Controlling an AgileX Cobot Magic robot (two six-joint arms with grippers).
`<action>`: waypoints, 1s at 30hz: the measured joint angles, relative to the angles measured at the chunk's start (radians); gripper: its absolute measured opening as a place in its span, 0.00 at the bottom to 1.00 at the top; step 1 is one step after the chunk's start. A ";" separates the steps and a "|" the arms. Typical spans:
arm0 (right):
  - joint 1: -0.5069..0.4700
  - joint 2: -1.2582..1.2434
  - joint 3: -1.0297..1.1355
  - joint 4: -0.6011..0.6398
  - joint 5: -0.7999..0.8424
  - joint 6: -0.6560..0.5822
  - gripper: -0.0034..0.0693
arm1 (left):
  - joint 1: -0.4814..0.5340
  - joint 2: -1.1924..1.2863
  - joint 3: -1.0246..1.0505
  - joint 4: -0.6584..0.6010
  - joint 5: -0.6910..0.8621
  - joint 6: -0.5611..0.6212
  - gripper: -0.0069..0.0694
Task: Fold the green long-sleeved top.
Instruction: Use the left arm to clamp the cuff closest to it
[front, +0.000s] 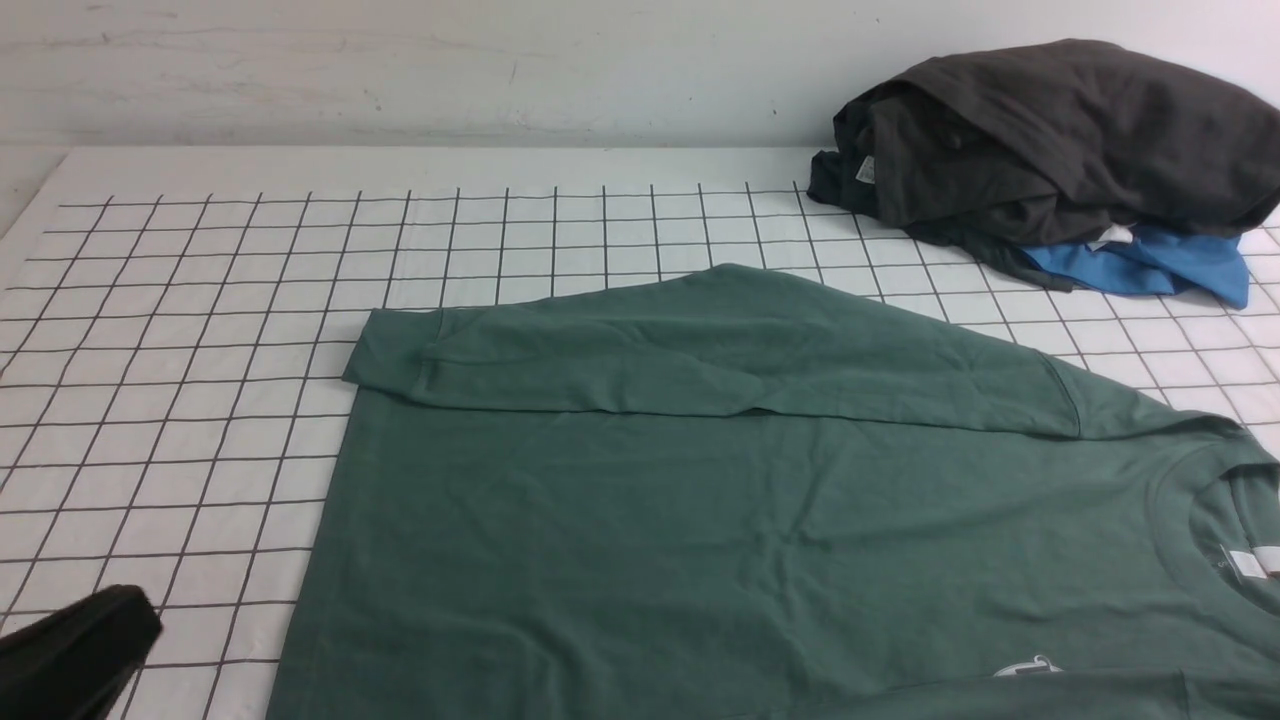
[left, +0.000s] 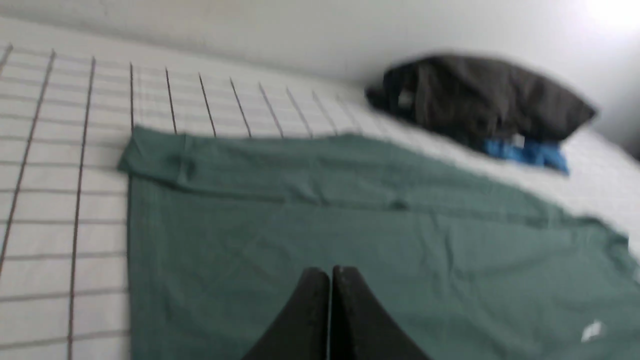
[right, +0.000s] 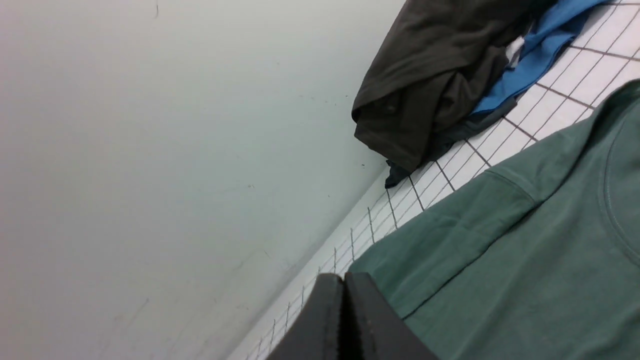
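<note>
Keeping both pincers, left (left: 330, 272) and right (right: 344, 280), clenched on nothing; showing sleeves folded inward on the green top (front: 620, 500), lying before and below them; probably awaiting body fold, requiring opening and edge-gripping.

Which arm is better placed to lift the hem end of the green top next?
Probably the left: the green top has its hem end leftward, on the left gripper's side.

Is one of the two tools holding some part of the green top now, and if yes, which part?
No, nothing is held: the left tool and the right tool are both shut, with no cloth between their tips.
</note>
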 joint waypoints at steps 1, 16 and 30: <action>0.000 0.002 -0.015 0.000 0.019 -0.037 0.03 | 0.000 0.066 -0.064 0.066 0.099 0.009 0.08; 0.029 0.678 -0.754 -0.301 0.878 -0.575 0.03 | -0.365 0.736 -0.410 0.604 0.511 -0.080 0.25; 0.209 0.761 -0.787 -0.422 1.013 -0.578 0.03 | -0.490 1.178 -0.382 0.735 0.293 -0.245 0.72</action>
